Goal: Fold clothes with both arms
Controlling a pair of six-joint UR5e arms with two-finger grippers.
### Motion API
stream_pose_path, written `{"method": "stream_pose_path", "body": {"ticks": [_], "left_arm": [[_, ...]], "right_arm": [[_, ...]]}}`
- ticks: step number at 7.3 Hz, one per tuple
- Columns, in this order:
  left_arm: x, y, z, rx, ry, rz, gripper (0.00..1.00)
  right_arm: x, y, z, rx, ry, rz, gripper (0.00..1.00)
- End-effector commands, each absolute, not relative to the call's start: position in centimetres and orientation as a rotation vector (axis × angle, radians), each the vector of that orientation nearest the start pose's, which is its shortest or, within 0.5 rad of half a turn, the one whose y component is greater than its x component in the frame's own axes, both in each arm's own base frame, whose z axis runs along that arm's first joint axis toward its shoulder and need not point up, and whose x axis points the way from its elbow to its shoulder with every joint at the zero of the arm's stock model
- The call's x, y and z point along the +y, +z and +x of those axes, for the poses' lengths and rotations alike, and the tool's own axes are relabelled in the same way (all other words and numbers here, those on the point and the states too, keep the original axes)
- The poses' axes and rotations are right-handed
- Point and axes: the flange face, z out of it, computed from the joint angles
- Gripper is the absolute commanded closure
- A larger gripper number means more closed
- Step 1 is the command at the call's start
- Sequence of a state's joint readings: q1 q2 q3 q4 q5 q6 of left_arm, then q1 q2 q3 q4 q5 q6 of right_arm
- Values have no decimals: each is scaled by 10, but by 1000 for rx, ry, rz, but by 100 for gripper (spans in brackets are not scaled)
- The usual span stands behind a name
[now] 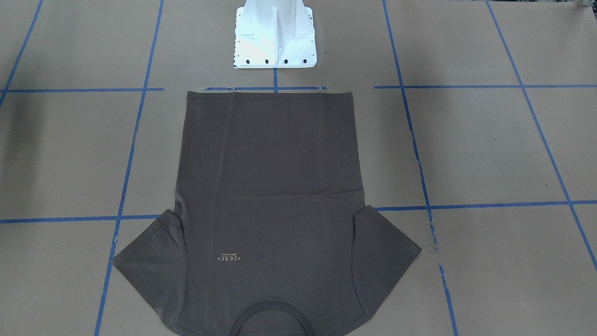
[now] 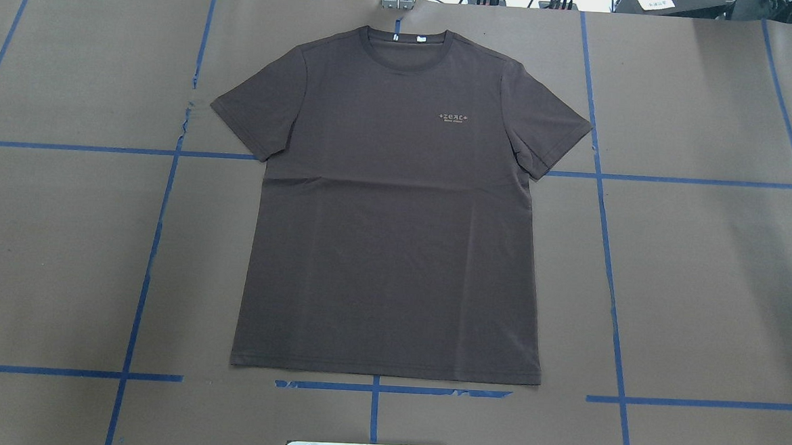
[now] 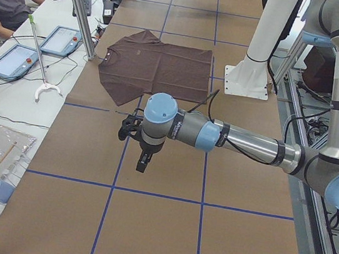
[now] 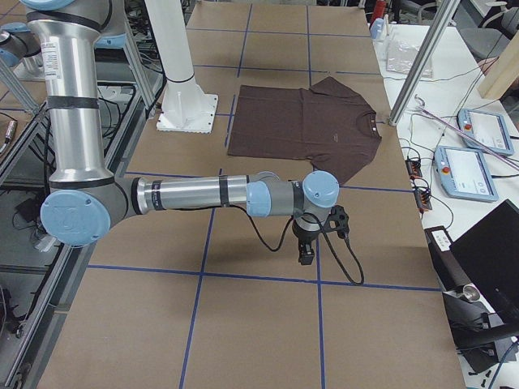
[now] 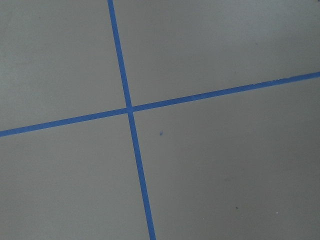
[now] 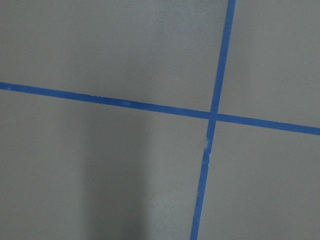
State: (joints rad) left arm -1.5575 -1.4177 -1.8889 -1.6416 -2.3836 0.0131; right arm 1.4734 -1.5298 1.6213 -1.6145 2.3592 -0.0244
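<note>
Lying flat and face up, the dark grey-brown short-sleeved knit T-shirt (image 2: pixel 397 209) is spread on the brown paper-covered surface (image 2: pixel 705 279) gridded with blue tape lines (image 2: pixel 609 261), its ribbed collar towards the far edge from the robot and its hem near the white bolted metal pedestal (image 1: pixel 275 42). The silver-grey tubular left arm (image 3: pixel 231 139) and right arm (image 4: pixel 195 194), both with light-blue joint caps, reach low over bare surface on opposite sides, well apart from the shirt. The black left fingers (image 3: pixel 143 161) and black right fingers (image 4: pixel 306 251) point down above the tape lines; whether they are open or closed cannot be told
</note>
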Motion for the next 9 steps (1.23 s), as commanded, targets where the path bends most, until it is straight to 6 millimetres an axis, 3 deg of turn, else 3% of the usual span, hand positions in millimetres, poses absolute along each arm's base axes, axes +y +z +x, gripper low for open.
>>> {"method": "stream_pose_path", "body": {"ticks": [1,4,6,7,9], "left_arm": [[-433,544,-56,807,130,253,0],[-433,551,-57,783,113,238,0],[-430,541,-56,797,55,232,0],[-431,538,-56,797,64,243,0],[-431,530,-56,794,67,258,0]], "right_arm": [[-511,621,12,-799,-131,8,0],[-504,627,4,-819,-132,-7,0],[-514,609,-55,-831,-223,56,0],[-532,590,-90,-839,-162,51,0],[-580,536,-191,-894,14,-1,0]]}}
